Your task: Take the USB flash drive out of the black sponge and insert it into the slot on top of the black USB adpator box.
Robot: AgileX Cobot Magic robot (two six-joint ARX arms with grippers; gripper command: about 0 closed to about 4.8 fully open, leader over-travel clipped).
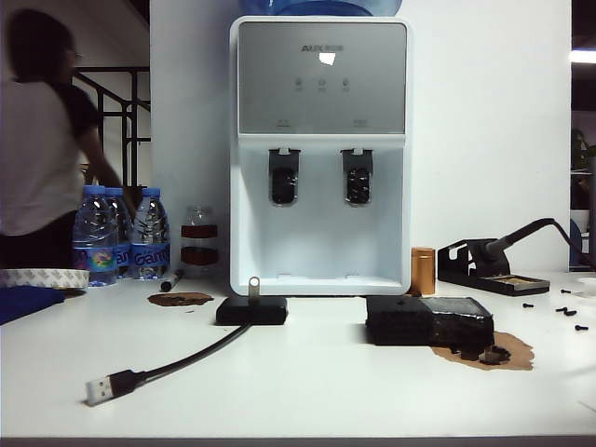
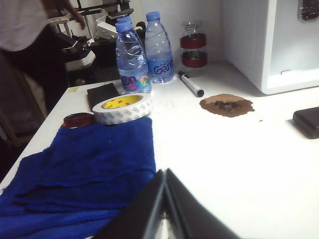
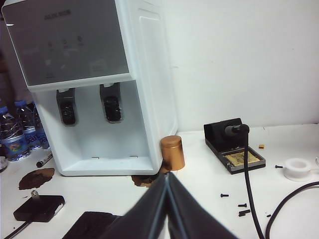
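Observation:
The black USB adaptor box [image 1: 251,310] lies flat on the white table before the water dispenser, its cable running to a silver plug [image 1: 101,389]. The USB flash drive [image 1: 253,285] stands upright in the slot on the box's top, loop end up; the right wrist view shows the drive [image 3: 35,194] and the box [image 3: 39,207] too. The black sponge [image 1: 428,319] sits to the right with nothing sticking out of it. Neither arm appears in the exterior view. My left gripper [image 2: 164,171] is shut and empty over the table near a blue cloth. My right gripper [image 3: 168,174] is shut and empty, back from the sponge [image 3: 92,224].
A white water dispenser [image 1: 319,149] stands at the back. Water bottles [image 1: 121,233], a jar, a marker [image 2: 191,84], a tape roll [image 2: 122,108] and a blue cloth [image 2: 84,174] are on the left. A copper canister [image 1: 423,271], soldering stand [image 1: 492,270] and loose screws are on the right. A person stands far left.

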